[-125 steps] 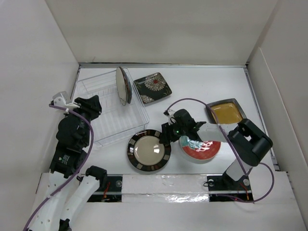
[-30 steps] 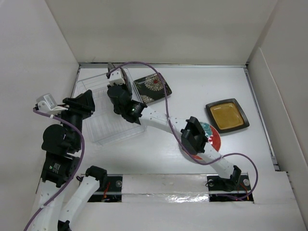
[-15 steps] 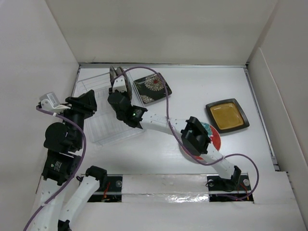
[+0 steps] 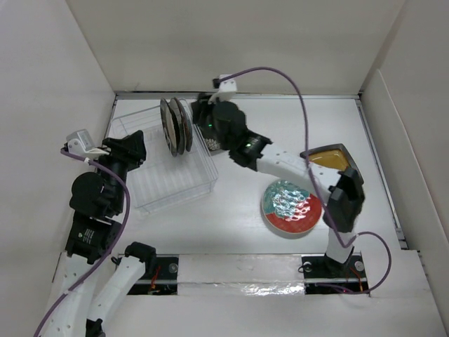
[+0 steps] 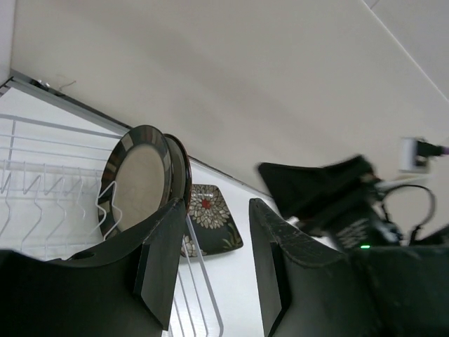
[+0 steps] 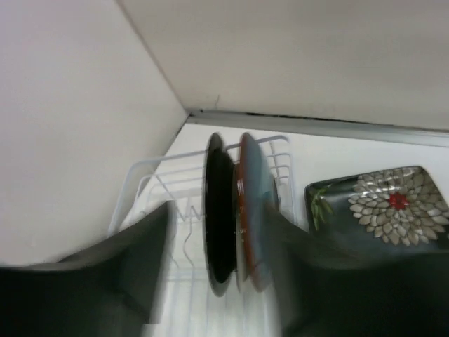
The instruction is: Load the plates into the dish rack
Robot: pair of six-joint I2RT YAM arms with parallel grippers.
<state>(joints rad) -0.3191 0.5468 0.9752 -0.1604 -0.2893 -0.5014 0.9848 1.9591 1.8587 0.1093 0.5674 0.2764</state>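
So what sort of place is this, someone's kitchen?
Probably a robot test booth, not a kitchen: plain white panel walls box in a white table, robot arms, left and right, are bolted at its near edge, and a clear plastic-and-wire dish rack holds three upright round plates.

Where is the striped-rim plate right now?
Top view, left side: the striped-rim plate stands upright at the dish rack's far end, beside two other plates.
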